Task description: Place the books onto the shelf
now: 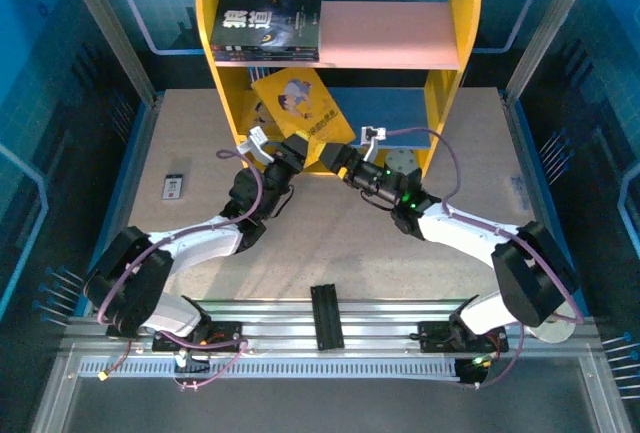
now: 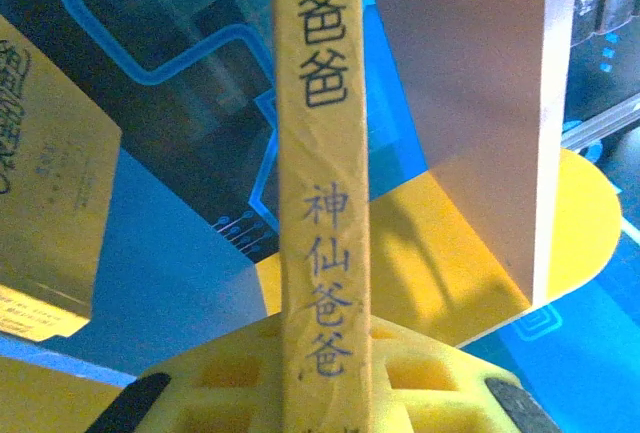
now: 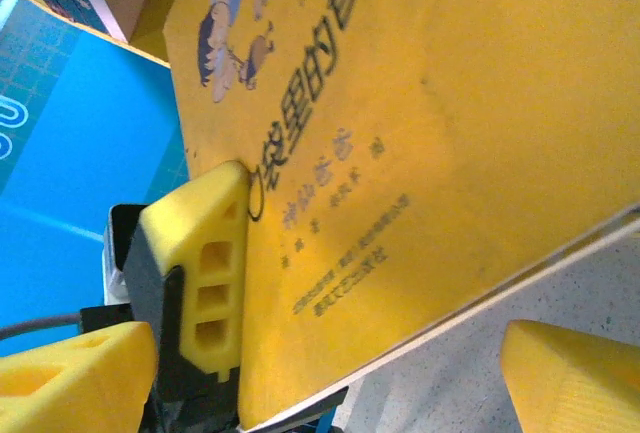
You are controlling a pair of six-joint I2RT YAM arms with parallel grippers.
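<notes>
Left end effector (image 2: 320,393) clamps yellow book (image 2: 322,203); right end effector (image 3: 320,385) spread at its edge.

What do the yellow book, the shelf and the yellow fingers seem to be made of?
The yellow book: paper with a fairly matte printed cover; its spine looks creased. The shelf: smooth, flat-coloured boards, perhaps painted wood or plastic; I cannot tell which. The yellow fingers: moulded plastic or rubber, judging by their hollow cells.
</notes>
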